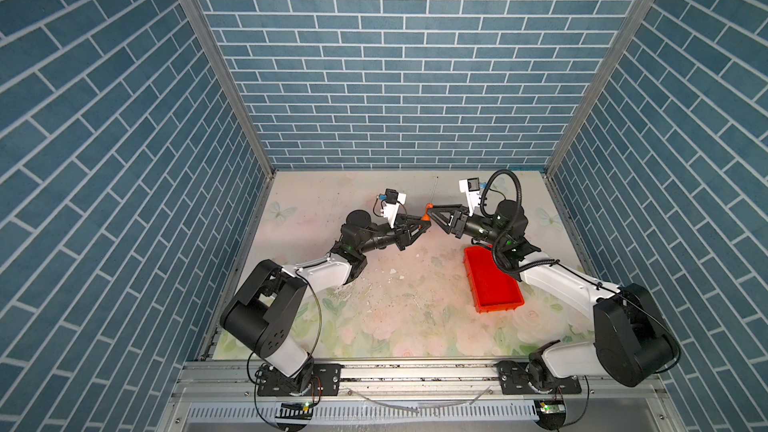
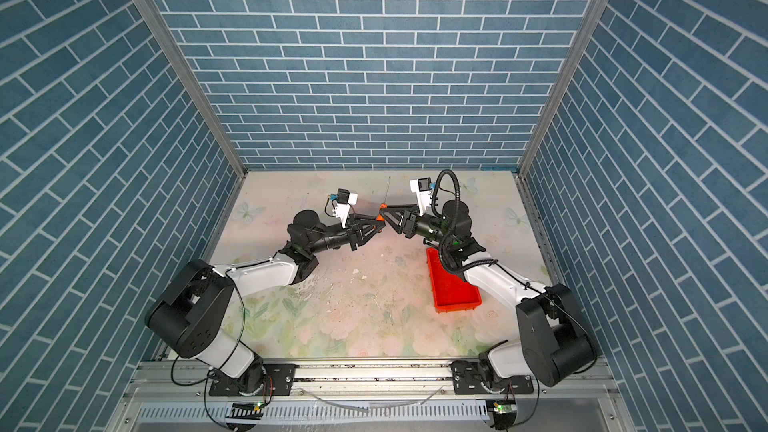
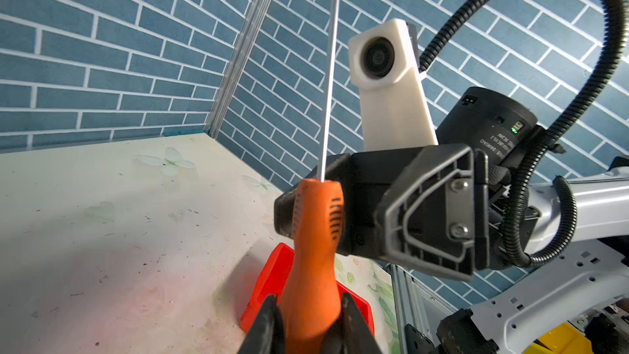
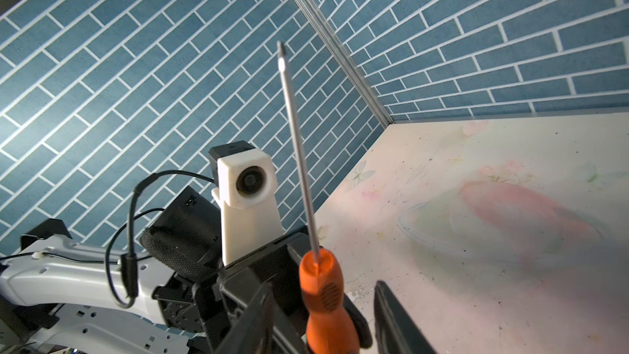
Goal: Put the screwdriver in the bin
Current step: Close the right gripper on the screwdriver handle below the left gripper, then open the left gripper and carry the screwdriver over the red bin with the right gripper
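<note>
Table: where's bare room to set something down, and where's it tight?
Free: front-centre table, between the left arm and the bin, down to the front rail; also the far-left corner. Crowded: mid-back, where the left claw and right claw meet at the screwdriver.

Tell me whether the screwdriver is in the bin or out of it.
Out. The left tool clamps the screwdriver by its handle above the table, away from the red bin.
</note>
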